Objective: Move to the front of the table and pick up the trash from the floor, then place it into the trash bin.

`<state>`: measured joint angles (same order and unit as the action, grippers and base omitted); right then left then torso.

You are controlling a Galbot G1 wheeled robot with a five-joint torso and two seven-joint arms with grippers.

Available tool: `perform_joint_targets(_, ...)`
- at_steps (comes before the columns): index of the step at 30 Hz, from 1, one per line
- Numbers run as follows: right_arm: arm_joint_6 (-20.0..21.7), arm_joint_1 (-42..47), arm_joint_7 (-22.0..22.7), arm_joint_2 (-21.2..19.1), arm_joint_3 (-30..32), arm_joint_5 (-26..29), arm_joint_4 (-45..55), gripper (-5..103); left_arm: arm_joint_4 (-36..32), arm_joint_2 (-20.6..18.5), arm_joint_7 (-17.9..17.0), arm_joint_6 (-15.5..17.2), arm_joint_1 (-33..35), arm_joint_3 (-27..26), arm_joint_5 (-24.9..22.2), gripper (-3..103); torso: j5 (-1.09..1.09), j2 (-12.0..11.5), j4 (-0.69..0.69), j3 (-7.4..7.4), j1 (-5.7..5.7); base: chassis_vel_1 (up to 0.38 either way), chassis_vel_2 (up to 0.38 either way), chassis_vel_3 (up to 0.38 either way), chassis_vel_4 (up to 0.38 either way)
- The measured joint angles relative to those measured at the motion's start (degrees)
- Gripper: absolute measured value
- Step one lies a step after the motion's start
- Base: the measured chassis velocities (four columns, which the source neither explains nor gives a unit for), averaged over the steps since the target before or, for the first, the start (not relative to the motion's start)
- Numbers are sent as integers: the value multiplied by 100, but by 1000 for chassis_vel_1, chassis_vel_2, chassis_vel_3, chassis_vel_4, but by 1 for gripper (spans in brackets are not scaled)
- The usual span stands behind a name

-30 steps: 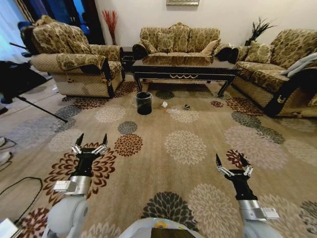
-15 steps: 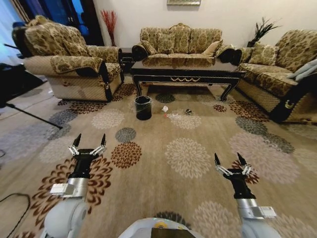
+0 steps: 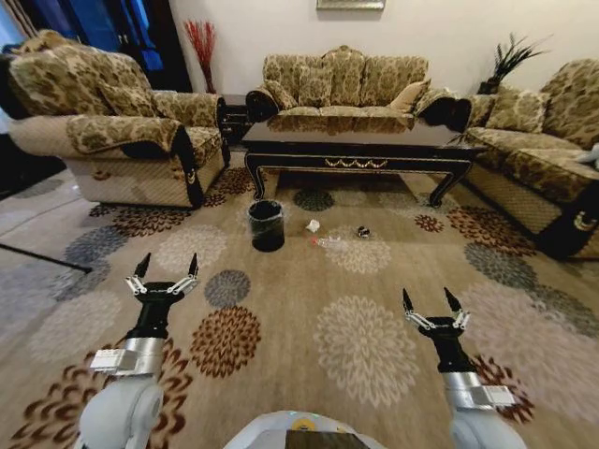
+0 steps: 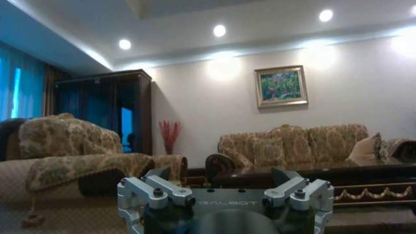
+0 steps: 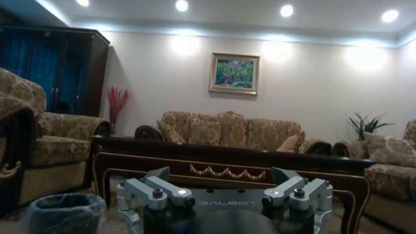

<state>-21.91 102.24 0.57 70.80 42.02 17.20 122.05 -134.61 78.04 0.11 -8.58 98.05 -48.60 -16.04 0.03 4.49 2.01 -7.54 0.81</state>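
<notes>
Both the left claw [image 3: 167, 268] and right claw [image 3: 432, 303] are being held wide open and empty above floral carpet [image 3: 309, 290]; a crumpled paper wad [image 3: 313, 225] and clear bottle [image 3: 329, 241] are lying beside the round black bin [image 3: 267, 225] before the glossy coffee table [image 3: 360, 161].

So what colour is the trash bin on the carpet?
Black, with a thin liner over its rim; the trash bin shows best in the head view.

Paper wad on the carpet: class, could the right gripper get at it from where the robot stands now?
Probably not. The paper wad lies far ahead by the bin, with open carpet before the open right gripper. Nothing blocks it.
</notes>
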Motion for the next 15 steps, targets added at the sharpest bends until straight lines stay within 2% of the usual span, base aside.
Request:
perform_joint_targets(4, 0, -8, 0, 11, -1, 2, -6, 100, 7, -12, 1, -2, -2, -1, -3, 100, -8, 1, -2, -1, 0, -335, 339, 330, -335)
perform_joint_targets(6, 0, -13, 1, 18, -7, 2, -20, 100, 17, -26, 2, -8, -4, -3, -15, 100, -1, 4, 0, -2, 0, -348, 378, 362, -351)
perform_joint_targets(15, 2, -8, 3, 36, -12, -3, -37, 100, 82, -54, 8, -13, -51, -2, -34, 100, -4, 6, -1, -5, 1, -361, 354, 362, -359)
